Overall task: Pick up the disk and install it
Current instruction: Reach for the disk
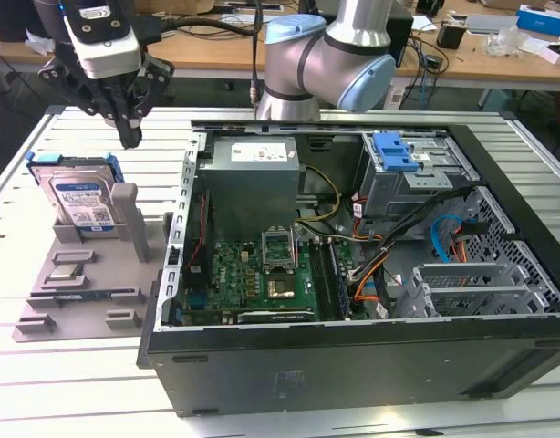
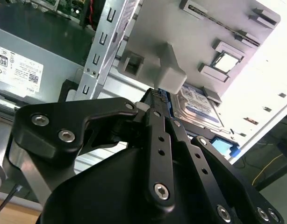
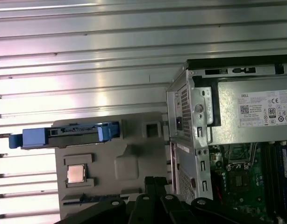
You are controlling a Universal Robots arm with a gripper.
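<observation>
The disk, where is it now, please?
In the exterior view the disk stands on edge in the grey holder tray at the view's left, beside the open computer case.

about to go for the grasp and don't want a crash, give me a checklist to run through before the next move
1. disk standing upright in the grey holder: ok
2. pincer empty: ok
3. pincer open: not ok, jaws shut
4. pincer lined up over the disk: not ok, off to one side of it
5. computer case open, inside exposed: ok
6. drive cage free for the disk: cannot tell
</observation>
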